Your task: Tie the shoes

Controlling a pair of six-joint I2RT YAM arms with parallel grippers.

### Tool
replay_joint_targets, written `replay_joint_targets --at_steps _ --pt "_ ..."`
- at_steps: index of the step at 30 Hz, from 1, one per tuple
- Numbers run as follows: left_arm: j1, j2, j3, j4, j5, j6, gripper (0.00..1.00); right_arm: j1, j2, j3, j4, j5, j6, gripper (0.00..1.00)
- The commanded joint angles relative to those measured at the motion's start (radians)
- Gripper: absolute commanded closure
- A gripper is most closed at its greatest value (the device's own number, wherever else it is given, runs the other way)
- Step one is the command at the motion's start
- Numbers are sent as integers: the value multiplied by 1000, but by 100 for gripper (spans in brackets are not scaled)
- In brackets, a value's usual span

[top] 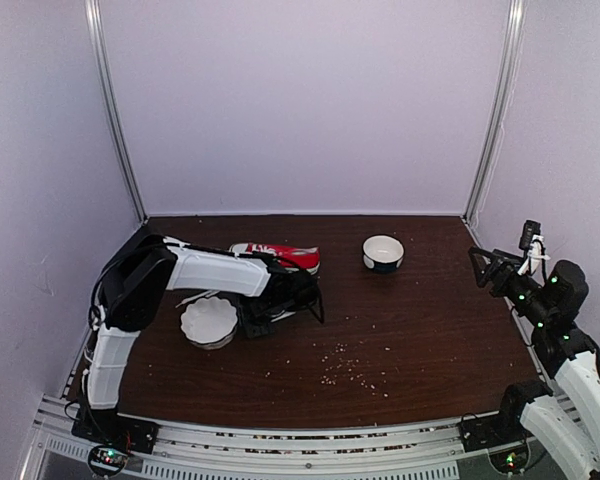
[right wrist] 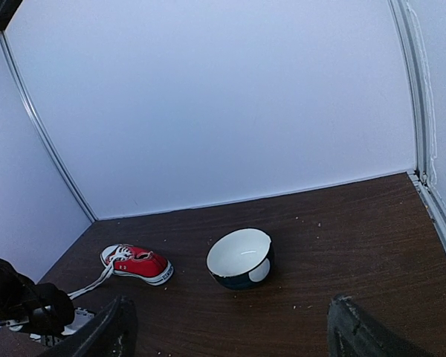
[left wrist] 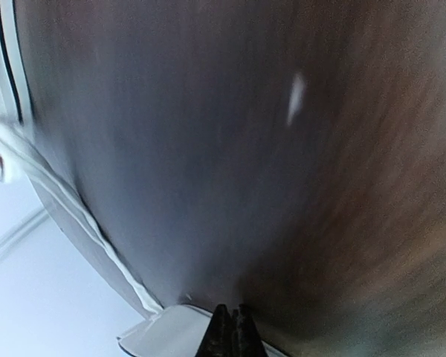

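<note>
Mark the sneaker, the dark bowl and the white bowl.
red sneaker (right wrist: 143, 263): right wrist view, red canvas side.
dark bowl (right wrist: 232, 282): right wrist view, outer wall.
white bowl (top: 209, 322): top external view, bare inside.

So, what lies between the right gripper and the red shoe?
A dark bowl, white inside, stands between the right gripper and the shoe. The right wrist view shows it best; the top view agrees.
</note>
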Motion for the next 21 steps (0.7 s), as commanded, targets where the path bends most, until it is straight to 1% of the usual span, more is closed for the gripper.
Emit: replay_joint_targets --at_steps 1,6,14,21 --pt "59 -10 -140 -78 120 -92 100 5 -8 16 33 13 -12 11" --pt "161 -44 -245 -99 93 -159 100 5 -9 16 72 1 -6 11" --pt "232 -107 -390 -120 127 -190 100 5 -20 37 94 -16 -9 10" --pt "359 -221 -435 -128 101 -221 100 5 -82 41 70 -18 -15 9"
